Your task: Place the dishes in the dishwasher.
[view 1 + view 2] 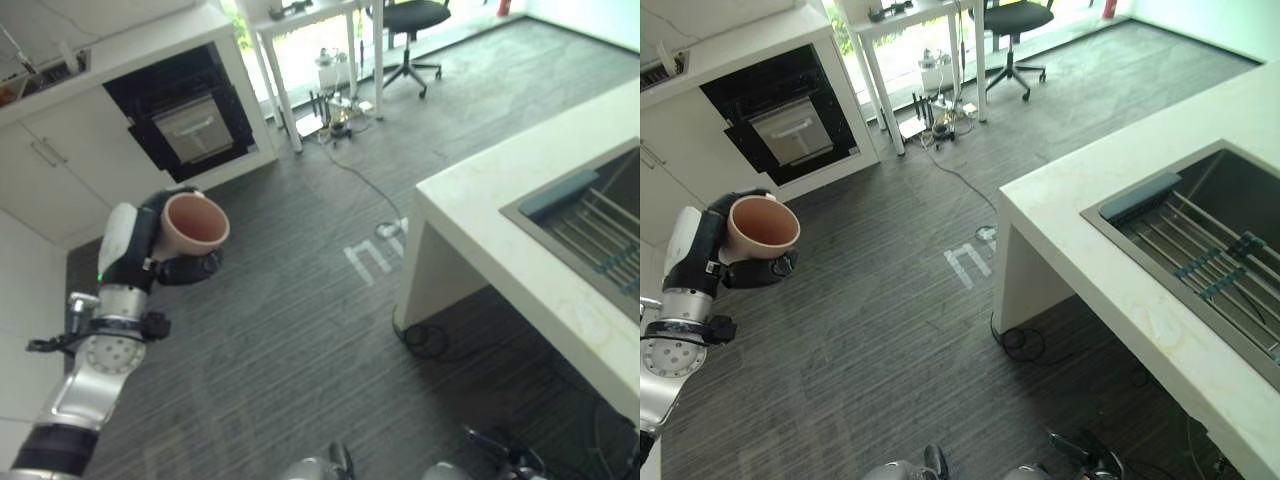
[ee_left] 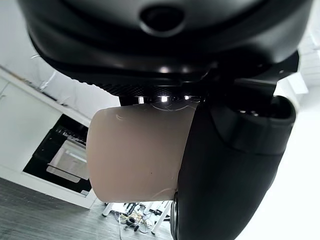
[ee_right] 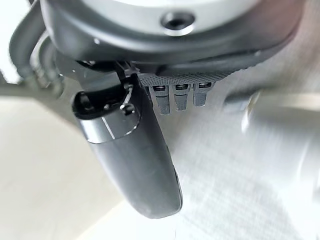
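A terracotta-pink cup (image 1: 195,222) is held tipped, mouth towards me, in my left hand (image 1: 135,250), low on the left above the dark floor. Its fingers and thumb are curled round the cup's side. In the left wrist view the cup (image 2: 135,155) sits tight against the palm with the thumb (image 2: 225,175) pressed beside it. The dishwasher (image 1: 185,120) is a black open cavity in the white cabinets farther ahead on the left, with a pale rack or door panel inside. My right hand (image 3: 135,160) hangs above a pale surface, thumb extended, holding nothing.
A white counter (image 1: 480,230) with a sunken sink (image 1: 1200,230) and a wire rack in it fills the right side. A white table, an office chair (image 1: 410,20) and loose cables (image 1: 335,130) stand at the back. Dark floor lies between me and the dishwasher.
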### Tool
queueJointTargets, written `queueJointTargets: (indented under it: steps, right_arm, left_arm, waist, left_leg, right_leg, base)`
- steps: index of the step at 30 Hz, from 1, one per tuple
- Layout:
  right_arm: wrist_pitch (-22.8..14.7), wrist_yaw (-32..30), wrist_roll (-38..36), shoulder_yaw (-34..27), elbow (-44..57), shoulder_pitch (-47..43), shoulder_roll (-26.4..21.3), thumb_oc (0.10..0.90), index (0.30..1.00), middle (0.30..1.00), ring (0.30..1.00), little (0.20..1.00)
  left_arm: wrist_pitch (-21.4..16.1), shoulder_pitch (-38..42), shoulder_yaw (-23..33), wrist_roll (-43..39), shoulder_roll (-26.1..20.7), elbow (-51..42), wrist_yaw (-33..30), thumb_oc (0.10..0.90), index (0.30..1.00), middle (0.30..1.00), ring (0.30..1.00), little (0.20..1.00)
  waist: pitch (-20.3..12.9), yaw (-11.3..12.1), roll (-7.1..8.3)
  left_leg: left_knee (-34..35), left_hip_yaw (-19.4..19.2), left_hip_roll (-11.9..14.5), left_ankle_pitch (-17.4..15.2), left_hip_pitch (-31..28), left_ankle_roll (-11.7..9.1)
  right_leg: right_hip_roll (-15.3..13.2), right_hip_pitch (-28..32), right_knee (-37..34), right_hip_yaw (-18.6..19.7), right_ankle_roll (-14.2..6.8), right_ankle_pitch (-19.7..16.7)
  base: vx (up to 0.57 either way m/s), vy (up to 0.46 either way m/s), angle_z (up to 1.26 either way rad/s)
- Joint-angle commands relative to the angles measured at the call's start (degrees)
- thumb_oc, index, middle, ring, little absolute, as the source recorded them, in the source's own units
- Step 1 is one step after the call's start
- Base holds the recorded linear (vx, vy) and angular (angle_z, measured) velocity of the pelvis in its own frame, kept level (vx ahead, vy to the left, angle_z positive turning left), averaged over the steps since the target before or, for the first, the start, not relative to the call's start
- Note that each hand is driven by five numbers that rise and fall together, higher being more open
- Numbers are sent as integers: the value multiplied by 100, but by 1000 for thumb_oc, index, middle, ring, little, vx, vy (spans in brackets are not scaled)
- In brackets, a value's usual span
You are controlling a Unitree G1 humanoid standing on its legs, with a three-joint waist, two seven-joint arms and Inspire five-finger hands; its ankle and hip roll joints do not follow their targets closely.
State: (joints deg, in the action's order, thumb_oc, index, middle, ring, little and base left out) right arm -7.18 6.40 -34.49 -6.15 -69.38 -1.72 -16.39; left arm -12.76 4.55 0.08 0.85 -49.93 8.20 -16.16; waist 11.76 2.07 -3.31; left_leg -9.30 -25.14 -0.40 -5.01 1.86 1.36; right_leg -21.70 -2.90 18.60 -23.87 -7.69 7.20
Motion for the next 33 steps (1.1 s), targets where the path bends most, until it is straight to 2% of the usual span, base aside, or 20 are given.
queueJointTargets:
  steps: [1,3,6,8,9,13,16,18,19,20,22,23,24,25,26,28,29,31,32,33]
  right_arm:
    - [-15,-167,-247,42,-8,289,-121,800,900,900,900,900]
    - [68,-215,-295,34,108,299,-47,800,900,900,900,900]
    - [118,-234,-326,48,291,391,50,800,900,900,900,900]
    - [-14,-136,-368,95,285,468,51,800,900,900,900,900]
    - [-21,-112,-368,114,301,484,46,800,900,900,900,900]
    - [200,-18,-102,217,215,434,-143,800,900,900,900,900]
    - [319,-35,35,216,86,406,-182,800,900,900,900,900]
    - [354,0,64,220,-24,401,-199,800,900,900,900,900]
    - [406,25,70,222,-115,410,-239,800,900,900,900,900]
    - [402,18,95,243,-106,408,-251,800,900,900,900,900]
    - [375,18,210,454,-23,383,-334,800,900,900,900,900]
    - [349,43,184,539,-8,363,-379,800,900,900,900,900]
    - [334,91,168,590,30,346,-434,800,900,900,900,900]
    - [330,265,306,670,95,303,-548,800,900,900,900,900]
    - [360,331,303,685,91,298,-586,800,900,900,900,900]
    - [392,417,229,660,79,291,-612,800,900,900,900,900]
    - [458,435,214,666,90,263,-617,800,900,900,900,900]
    - [578,420,165,713,95,203,-611,800,900,900,900,900]
    - [688,390,163,797,104,157,-604,800,900,900,900,900]
    - [737,374,122,849,92,139,-586,800,900,900,900,900]
  left_arm:
    - [-231,713,750,263,-134,-516,-40,400,300,300,300,300]
    - [-199,816,618,362,-96,-639,75,400,300,300,300,300]
    - [-202,1231,149,450,-19,-677,166,400,300,300,300,300]
    - [-167,1737,-253,620,13,-575,112,400,300,300,300,300]
    - [-128,1880,-349,654,-4,-554,100,400,300,300,300,300]
    - [131,2450,-684,590,-71,-559,74,400,300,300,300,300]
    - [161,2607,-771,450,-159,-550,133,400,300,300,300,300]
    - [78,2659,-752,384,-230,-506,216,400,300,300,300,300]
    - [38,2641,-820,401,-158,-580,216,400,300,300,300,300]
    - [48,2626,-822,404,-133,-616,206,400,300,300,300,300]
    - [85,2622,-807,371,-67,-729,228,400,300,300,300,300]
    - [91,2634,-802,365,-65,-756,228,400,300,300,300,300]
    - [114,2633,-772,347,-74,-810,232,400,300,300,300,300]
    - [138,2584,-602,218,-130,-933,339,400,300,300,300,300]
    - [99,2605,-563,156,-167,-911,403,400,300,300,300,300]
    - [3,2654,-552,129,-219,-830,467,400,300,300,300,300]
    - [-4,2662,-564,131,-248,-819,455,400,300,300,300,300]
    - [6,2651,-585,126,-294,-797,406,400,300,300,300,300]
    - [13,2561,-558,153,-294,-815,346,400,300,300,300,300]
    - [-27,2447,-506,196,-273,-834,315,400,300,300,300,300]
  waist:
    - [-228,-21,-211]
    - [-196,-44,-236]
    - [40,-447,-321]
    - [165,-773,-250]
    - [165,-837,-223]
    - [183,-1007,130]
    - [190,-1089,204]
    - [192,-1097,187]
    - [48,-1145,100]
    - [17,-1154,76]
    - [-86,-1135,50]
    - [-72,-1114,102]
    - [-27,-1070,145]
    - [56,-941,344]
    - [160,-879,356]
    - [215,-793,374]
    - [263,-728,333]
    - [278,-601,277]
    - [306,-423,185]
    - [344,-306,95]
  left_leg:
    - [-788,628,322,-897,-17,-174]
    - [-788,638,345,-898,-29,-61]
    - [-788,1064,300,-833,-13,158]
    - [-788,1480,107,-830,-51,207]
    - [-788,1525,76,-813,-39,201]
    - [-788,1459,-273,-1017,-199,199]
    - [-788,1566,-407,-1221,-359,250]
    - [-788,1632,-396,-1252,-440,246]
    - [-788,1955,-313,-1154,-714,70]
    - [-788,1985,-264,-1029,-812,-1]
    - [-797,2023,-63,-37,-1159,-332]
    - [-1263,2011,11,346,-1086,-480]
    - [-2079,2053,43,517,-813,-571]
    - [-3725,2015,59,688,150,-592]
    - [-4136,1912,140,522,741,-522]
    - [-3580,1757,87,386,1211,-350]
    - [-2897,1657,-9,283,1209,-277]
    - [-1731,1576,-190,526,1285,-284]
    - [-789,1706,-312,839,1548,-368]
    - [-788,1865,-263,917,1919,-445]
  right_leg:
    - [347,301,-141,-414,-273,79]
    - [466,462,-141,-388,-196,-10]
    - [1033,203,132,426,-98,-326]
    - [1613,60,-22,1065,-26,-100]
    - [1696,21,-141,1139,3,-121]
    - [1503,-674,-141,1506,-148,-279]
    - [1459,-1178,-141,1728,-295,-616]
    - [1534,-1185,-141,1697,-253,-637]
    - [1748,-1005,-141,1840,-45,-457]
    - [1778,-955,-141,1827,13,-395]
    - [1817,-807,-141,1757,228,-196]
    - [1792,-726,-141,1719,318,-133]
    - [1781,-603,-141,1692,411,-62]
    - [1665,-378,-141,1745,601,51]
    - [1714,-199,-141,1766,644,129]
    - [1766,-95,-141,1879,624,194]
    - [1852,22,-141,1978,594,302]
    - [1984,93,-141,2125,564,375]
    - [2176,247,-141,2313,539,479]
    - [2330,392,-141,2418,547,561]
  base:
    - [127,220,7]
    - [157,195,13]
    - [126,137,67]
    - [113,44,164]
    - [162,11,149]
    - [253,-74,45]
    - [301,-127,-2]
    - [447,-240,30]
    - [546,-303,55]
    - [539,-292,76]
    - [316,-180,64]
    - [285,-216,43]
    - [349,-328,44]
    - [381,-320,51]
    - [362,-262,38]
    - [314,-12,-11]
    - [376,102,-54]
    - [458,164,-53]
    - [572,208,-52]
    - [577,206,-56]
